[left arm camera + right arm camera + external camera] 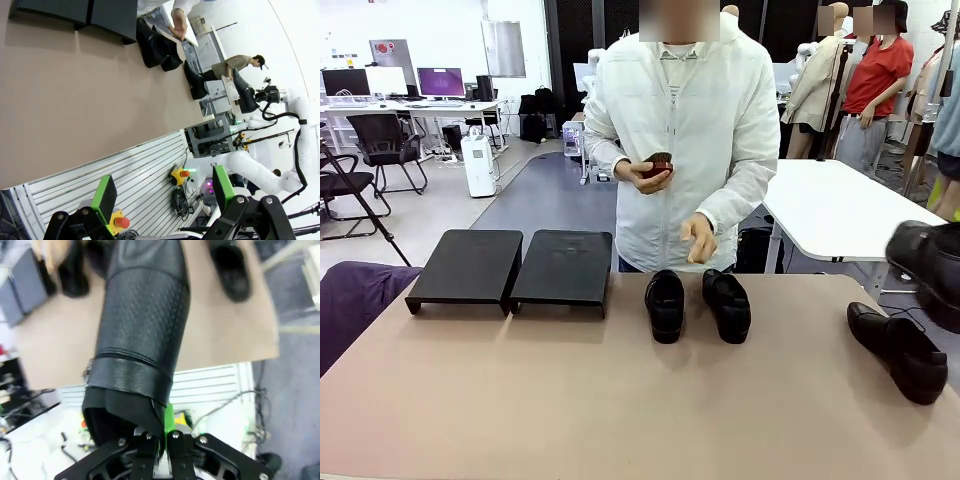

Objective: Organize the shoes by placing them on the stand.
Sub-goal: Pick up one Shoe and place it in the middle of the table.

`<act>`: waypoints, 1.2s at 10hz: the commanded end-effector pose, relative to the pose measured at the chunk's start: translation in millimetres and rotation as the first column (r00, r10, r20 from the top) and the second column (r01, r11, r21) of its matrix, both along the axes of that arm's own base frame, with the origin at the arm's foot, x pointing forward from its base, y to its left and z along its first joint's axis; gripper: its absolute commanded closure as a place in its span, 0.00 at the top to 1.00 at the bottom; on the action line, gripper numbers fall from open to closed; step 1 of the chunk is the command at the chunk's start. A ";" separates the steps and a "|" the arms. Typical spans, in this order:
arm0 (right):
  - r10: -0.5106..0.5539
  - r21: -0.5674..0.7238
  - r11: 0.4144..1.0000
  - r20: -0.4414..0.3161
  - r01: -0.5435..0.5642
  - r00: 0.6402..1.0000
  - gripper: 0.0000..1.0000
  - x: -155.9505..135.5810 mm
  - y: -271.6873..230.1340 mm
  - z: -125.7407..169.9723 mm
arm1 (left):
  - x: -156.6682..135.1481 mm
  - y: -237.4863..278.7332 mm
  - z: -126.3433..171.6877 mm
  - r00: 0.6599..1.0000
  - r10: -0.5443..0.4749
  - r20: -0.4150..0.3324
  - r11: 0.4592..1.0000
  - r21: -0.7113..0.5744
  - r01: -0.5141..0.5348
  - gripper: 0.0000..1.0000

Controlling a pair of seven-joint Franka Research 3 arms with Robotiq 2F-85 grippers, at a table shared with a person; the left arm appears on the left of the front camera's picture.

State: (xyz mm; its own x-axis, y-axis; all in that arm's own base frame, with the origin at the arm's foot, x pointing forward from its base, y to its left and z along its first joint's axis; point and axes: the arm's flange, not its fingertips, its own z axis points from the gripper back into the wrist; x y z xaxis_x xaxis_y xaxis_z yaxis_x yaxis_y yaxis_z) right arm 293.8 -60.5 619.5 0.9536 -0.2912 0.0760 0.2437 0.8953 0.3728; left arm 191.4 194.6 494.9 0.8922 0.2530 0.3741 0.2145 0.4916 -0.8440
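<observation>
My right gripper (161,436) is shut on the heel rim of one black shoe (142,335), and a green pad (169,418) shows against the leather. That shoe (923,254) hangs above the table's right edge. A second shoe (898,350) lies on the table just below it. Two more shoes (665,303) (727,303) stand side by side mid-table in front of the person. The black two-section stand (510,266) sits bare at the far left. My left gripper (162,192) is open and holds nothing, hanging off the near side of the table.
The person stands at the far edge, one hand (698,238) hovering over the middle pair, the other holding a small dark object (658,165). A white table (840,205) stands behind on the right. The tan tabletop (570,400) is bare in front of the stand.
</observation>
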 end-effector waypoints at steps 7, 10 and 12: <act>0.393 0.053 0.917 0.042 -0.395 0.918 0.00 63.0 338.7 -72.5 | 0.1 -0.1 0.9 1.000 -0.004 0.025 1.000 -0.010 0.004 1.00; 0.362 0.126 0.924 0.025 -0.362 0.932 0.00 81.3 395.8 -144.7 | 0.1 -0.1 0.9 1.000 -0.004 0.025 1.000 -0.010 0.004 1.00; 0.322 0.143 0.937 -0.006 -0.318 0.947 0.00 92.9 418.0 -196.5 | 0.1 -0.1 0.9 1.000 -0.004 0.025 1.000 -0.010 0.004 1.00</act>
State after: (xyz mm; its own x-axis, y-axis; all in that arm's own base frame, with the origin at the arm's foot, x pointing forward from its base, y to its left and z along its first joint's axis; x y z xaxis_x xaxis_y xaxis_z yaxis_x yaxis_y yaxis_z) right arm 379.7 341.3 428.2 0.9962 0.0825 0.0278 -0.0860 0.8844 0.4587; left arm 191.7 194.5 495.4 0.8917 0.2538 0.3749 0.2153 0.4907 -0.8443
